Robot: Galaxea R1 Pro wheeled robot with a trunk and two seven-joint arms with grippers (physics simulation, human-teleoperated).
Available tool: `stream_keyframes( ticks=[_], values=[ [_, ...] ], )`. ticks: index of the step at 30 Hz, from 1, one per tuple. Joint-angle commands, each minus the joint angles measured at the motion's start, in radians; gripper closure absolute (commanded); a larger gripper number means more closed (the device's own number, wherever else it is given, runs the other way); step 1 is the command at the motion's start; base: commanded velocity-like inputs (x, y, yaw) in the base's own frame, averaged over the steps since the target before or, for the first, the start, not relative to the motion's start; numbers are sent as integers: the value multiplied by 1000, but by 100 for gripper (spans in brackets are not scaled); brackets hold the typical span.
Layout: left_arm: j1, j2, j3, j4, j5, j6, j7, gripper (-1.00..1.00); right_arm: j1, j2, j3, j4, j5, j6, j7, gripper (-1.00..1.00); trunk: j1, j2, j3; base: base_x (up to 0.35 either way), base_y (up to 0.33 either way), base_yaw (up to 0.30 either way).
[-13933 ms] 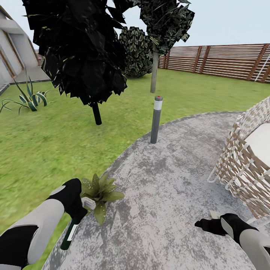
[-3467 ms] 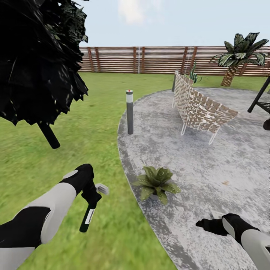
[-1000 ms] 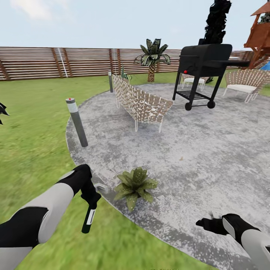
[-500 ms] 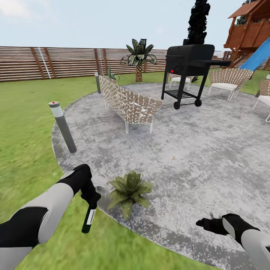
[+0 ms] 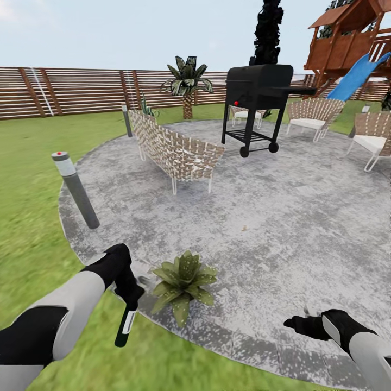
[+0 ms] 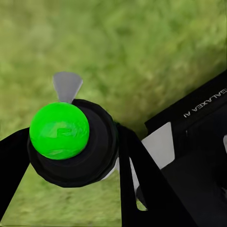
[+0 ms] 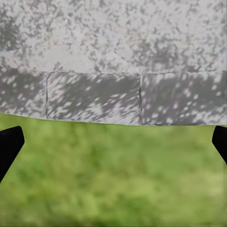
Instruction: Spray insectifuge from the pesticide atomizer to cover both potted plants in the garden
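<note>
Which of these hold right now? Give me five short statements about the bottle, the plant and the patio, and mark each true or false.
1. The left gripper holds the pesticide atomizer. True.
2. The potted plant stands on the lawn, far from the patio. False: it stands on the round patio, near its edge.
3. The right gripper holds a bottle. False: its fingers are open and hold nothing.
4. A black grill stands on the patio. True.
5. The bollard lamp lies flat. False: it stands upright.

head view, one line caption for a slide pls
Left gripper holds the atomizer beside a potted plant at the patio edge.
</note>
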Motion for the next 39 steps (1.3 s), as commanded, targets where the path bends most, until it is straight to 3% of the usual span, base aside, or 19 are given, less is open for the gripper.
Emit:
stream_keyframes(
  ticks=[1, 11, 18, 27, 39],
  values=[
    [0, 5, -3, -2, -3, 11, -9, 100, 0, 0, -7, -2, 5, 6, 4, -100, 0, 0, -1, 0, 1, -24],
    [0, 12, -3, -6, -3, 11, -9, 100, 0, 0, -7, -2, 5, 5, 4, -100, 0, 0, -1, 0, 146, -14],
    [0, 12, -3, -6, -3, 11, -9, 100, 0, 0, -7, -2, 5, 5, 4, -100, 0, 0, -1, 0, 238, -251],
    [-1, 12, -3, -25, -7, 13, -7, 100, 0, 0, -7, -2, 5, 5, 4, -100, 0, 0, -1, 8, 32, -245],
    [-1, 12, -7, -41, -13, 14, -6, 100, 0, 4, -7, 0, 5, 7, 8, -100, 0, 0, -1, 218, 184, -17]
  ],
)
